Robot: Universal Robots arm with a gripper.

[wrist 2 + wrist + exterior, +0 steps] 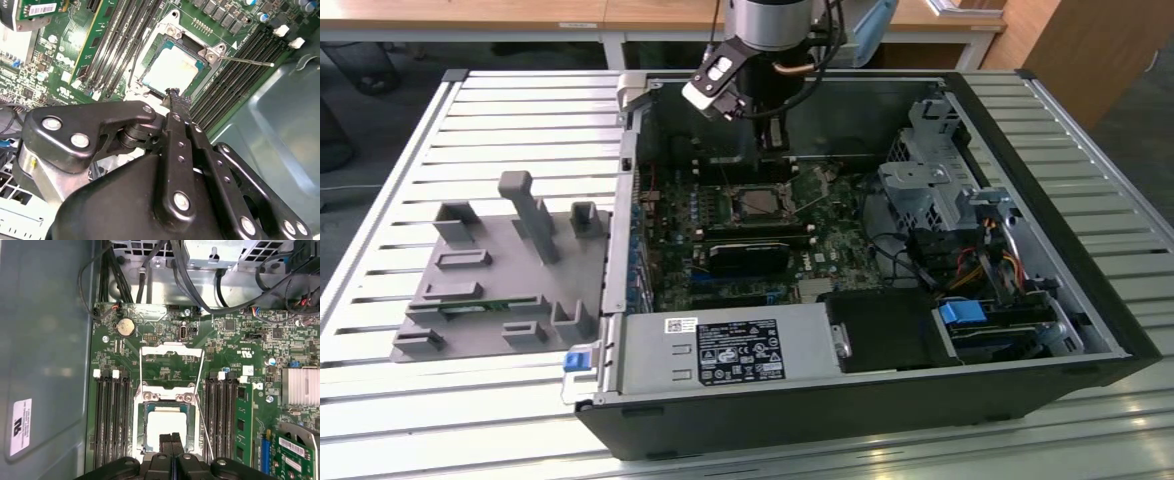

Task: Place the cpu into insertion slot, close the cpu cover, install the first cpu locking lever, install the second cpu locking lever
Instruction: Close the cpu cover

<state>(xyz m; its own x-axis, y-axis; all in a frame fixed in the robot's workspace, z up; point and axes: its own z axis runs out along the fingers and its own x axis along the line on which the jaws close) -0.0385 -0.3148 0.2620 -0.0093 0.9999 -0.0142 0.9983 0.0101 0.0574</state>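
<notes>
Claw [171, 439], pinched shut and empty, hovers over the cpu [167, 424]. Beneath it the cover [165, 396] looks open; levers [206, 426] appear unlatched.

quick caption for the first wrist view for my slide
Closed gripper at the edge of the cpu seated in the insertion slot, memory slots on both sides
</notes>
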